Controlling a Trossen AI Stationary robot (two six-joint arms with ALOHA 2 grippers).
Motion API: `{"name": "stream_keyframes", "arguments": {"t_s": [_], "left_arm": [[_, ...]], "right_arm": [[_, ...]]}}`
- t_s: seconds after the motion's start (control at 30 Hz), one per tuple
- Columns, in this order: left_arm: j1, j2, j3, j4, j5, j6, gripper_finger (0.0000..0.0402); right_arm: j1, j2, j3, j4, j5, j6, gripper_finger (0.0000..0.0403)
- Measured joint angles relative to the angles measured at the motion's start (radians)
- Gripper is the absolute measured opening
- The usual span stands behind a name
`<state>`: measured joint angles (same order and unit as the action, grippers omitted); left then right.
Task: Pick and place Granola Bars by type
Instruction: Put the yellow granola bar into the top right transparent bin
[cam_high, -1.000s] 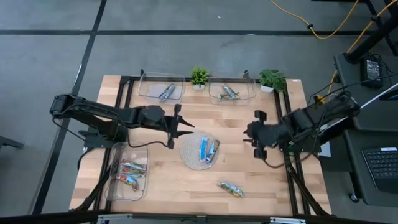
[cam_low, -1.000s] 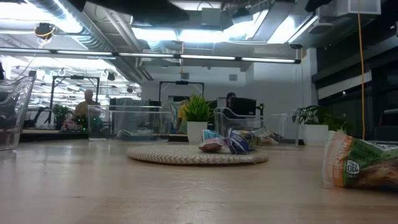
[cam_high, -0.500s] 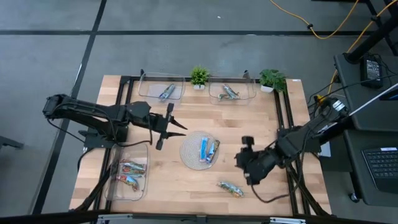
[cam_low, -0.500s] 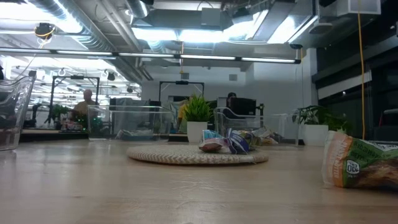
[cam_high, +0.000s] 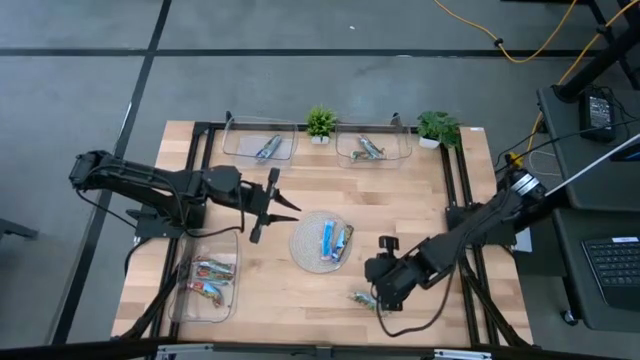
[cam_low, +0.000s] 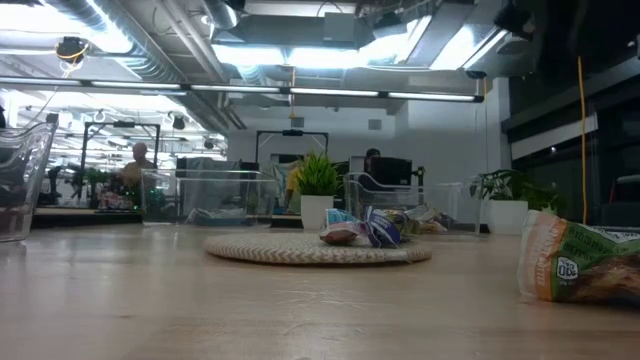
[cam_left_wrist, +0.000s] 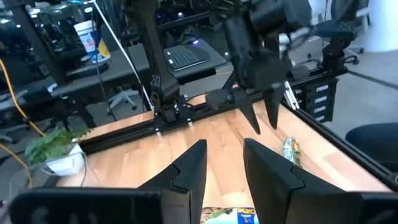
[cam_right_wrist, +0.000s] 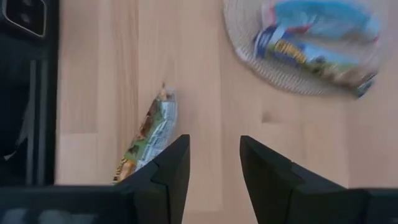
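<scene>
My right gripper (cam_right_wrist: 214, 165), fingers apart, sits off-centre beside the green granola bar (cam_right_wrist: 148, 137); descending might shove it away.

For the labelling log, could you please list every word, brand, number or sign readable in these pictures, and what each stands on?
None can be read with certainty.
Green-wrapped granola bar: a round logo, too blurred to read.
Blue-wrapped granola bars on the round woven mat: yellow lettering, blurred.
White cup on a desk: print unreadable.

Green bar (cam_high: 366, 299) flat; blue bars (cam_high: 335, 240) on mat (cam_high: 305, 246)
</scene>
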<state>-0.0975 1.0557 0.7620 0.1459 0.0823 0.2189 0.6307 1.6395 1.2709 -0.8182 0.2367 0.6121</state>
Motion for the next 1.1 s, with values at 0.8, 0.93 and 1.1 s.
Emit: {"name": "stream_keyframes", "arguments": {"t_s": [0.8, 0.93, 1.1], "left_arm": [[-0.032, 0.0, 0.0, -0.053, 0.0, 0.026, 0.01], [-0.032, 0.0, 0.0, -0.054, 0.001, 0.003, 0.01], [-0.033, 0.0, 0.0, -0.07, 0.001, 0.001, 0.01]], "right_arm": [[0.066, 0.154, 0.0, 0.162, -0.104, 0.223, 0.0143], [0.067, 0.154, 0.0, 0.164, -0.136, 0.275, 0.0143], [0.073, 0.154, 0.0, 0.175, -0.124, 0.27, 0.0143]]}}
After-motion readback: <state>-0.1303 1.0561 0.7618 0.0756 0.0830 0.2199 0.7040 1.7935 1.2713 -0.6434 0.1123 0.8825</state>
